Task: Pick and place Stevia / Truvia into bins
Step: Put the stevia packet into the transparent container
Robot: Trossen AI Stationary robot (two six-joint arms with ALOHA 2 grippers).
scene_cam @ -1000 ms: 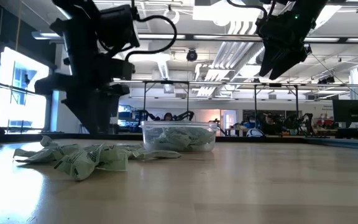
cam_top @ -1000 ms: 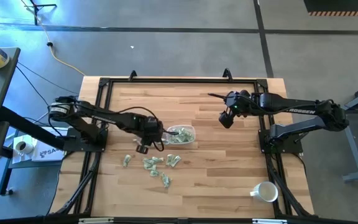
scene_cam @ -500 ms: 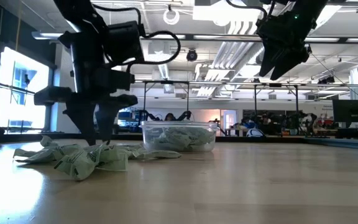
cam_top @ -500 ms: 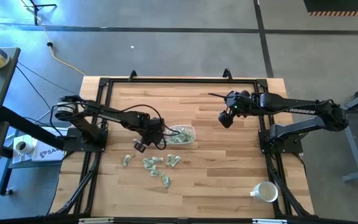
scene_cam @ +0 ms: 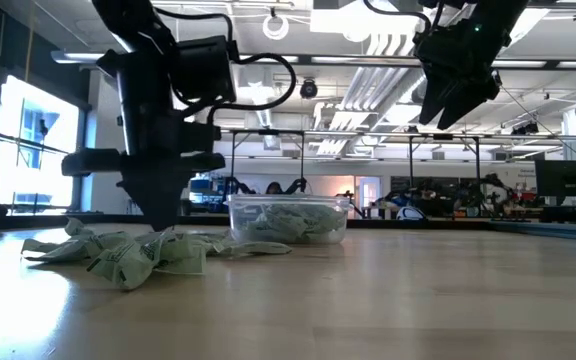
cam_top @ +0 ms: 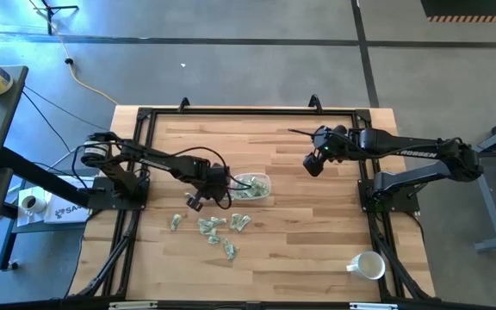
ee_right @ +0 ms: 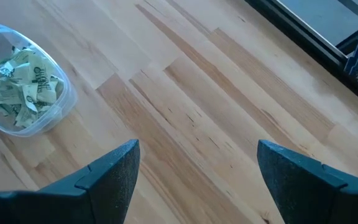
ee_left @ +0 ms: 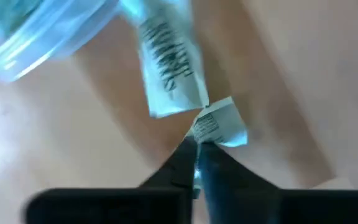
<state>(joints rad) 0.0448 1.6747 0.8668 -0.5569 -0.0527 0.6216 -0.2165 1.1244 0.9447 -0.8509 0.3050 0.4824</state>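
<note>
Several green-and-white Stevia packets lie loose on the wood near the table's near-left middle. The clear bin stands beside them with more packets inside; it also shows in the low view. My left gripper is down at the table just left of the bin, shut on one packet. A second packet lies right by the held one. My right gripper hangs open, high above the table right of the bin, touching nothing. My left gripper pinches a small packet by its near edge between the two fingertips. The fingers come from above, pointing down. The packet sits at table level; whether it is off the wood, I cannot tell.
A white mug stands at the table's near-right corner. A black frame runs round the table's edges. Bare wood stretches between the bin and the right arm.
My left gripper has come down to the table beside the packet pile, shifting slightly toward the table's left edge, and its fingers have shut on a packet. My right arm has kept still.
</note>
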